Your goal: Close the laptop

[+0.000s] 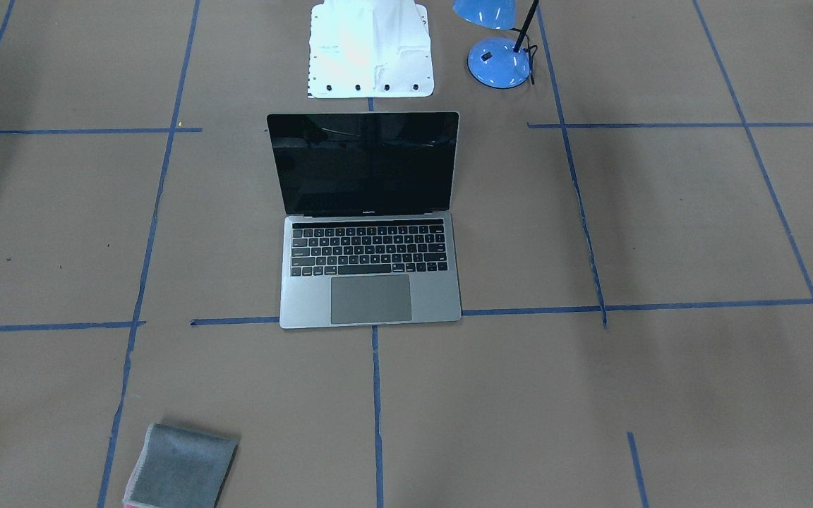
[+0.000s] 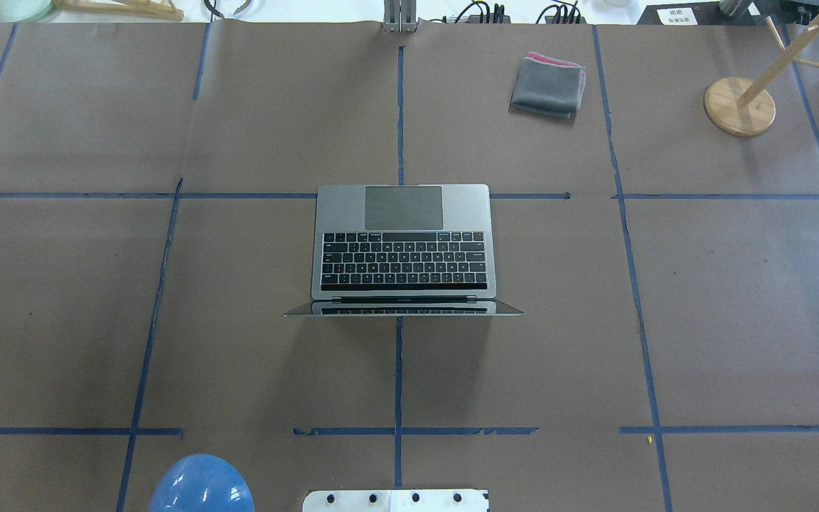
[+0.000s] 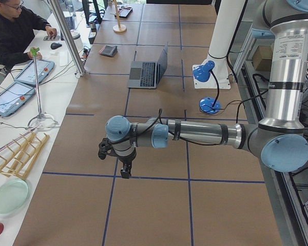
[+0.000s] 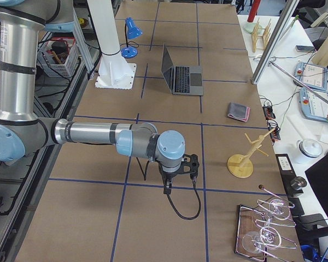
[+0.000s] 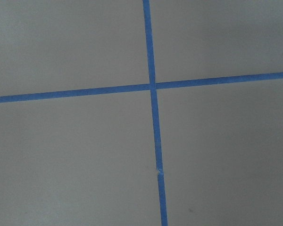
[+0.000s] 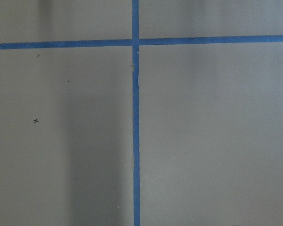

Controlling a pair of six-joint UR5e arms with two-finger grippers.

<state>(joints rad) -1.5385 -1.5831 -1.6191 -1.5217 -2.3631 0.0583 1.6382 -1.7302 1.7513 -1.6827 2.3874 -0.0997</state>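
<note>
The space-grey laptop (image 1: 370, 296) stands open in the middle of the table, its black screen upright and its lid's back toward the robot. It also shows in the overhead view (image 2: 402, 213), the left side view (image 3: 143, 74) and the right side view (image 4: 187, 79). My left gripper (image 3: 124, 171) hangs over the table at the robot's far left, far from the laptop. My right gripper (image 4: 168, 188) hangs over the table at the far right. Both show only in the side views, so I cannot tell if they are open or shut. Both wrist views show only brown paper and blue tape.
A blue desk lamp (image 1: 498, 60) stands beside the white robot base (image 1: 371, 49). A folded grey cloth with a pink edge (image 2: 548, 85) lies at the far side. A wooden stand (image 2: 740, 107) is at the far right. An operator (image 3: 15, 31) sits beyond the table.
</note>
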